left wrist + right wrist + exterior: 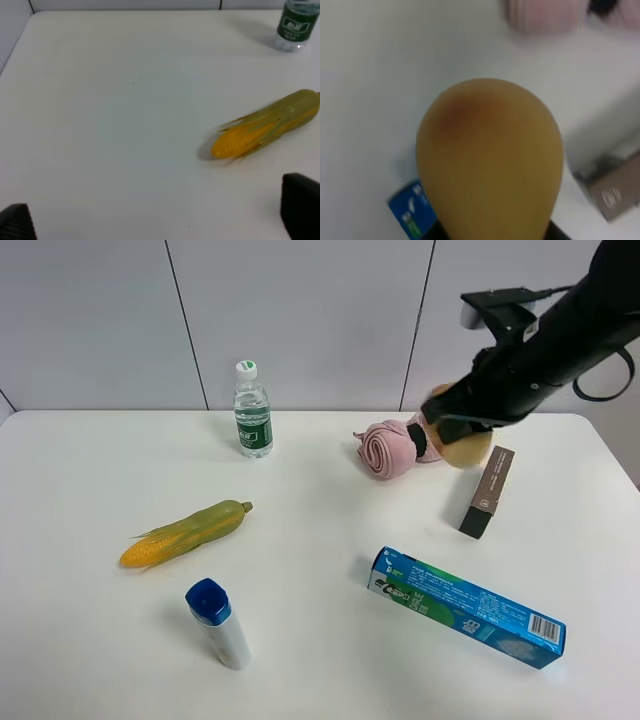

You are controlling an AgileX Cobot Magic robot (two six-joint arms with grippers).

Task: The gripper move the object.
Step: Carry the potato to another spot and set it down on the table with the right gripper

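The object point(468, 451) is a smooth tan-yellow oval with a faint pinkish spot. My right gripper point(455, 430) is shut on it and holds it above the table, between the rolled pink towel point(388, 448) and the brown box point(487, 492). In the right wrist view the object point(490, 160) fills the middle and hides the fingers. My left gripper point(157, 220) is open and empty, high over bare table. Its black fingertips point(300, 207) show at the frame's corners. The left arm is out of the exterior high view.
A corn cob point(185, 534) lies left of centre, also in the left wrist view point(265, 130). A water bottle point(252, 410) stands at the back. A blue-capped white tube point(218, 624) and a blue toothpaste box point(466, 606) lie near the front.
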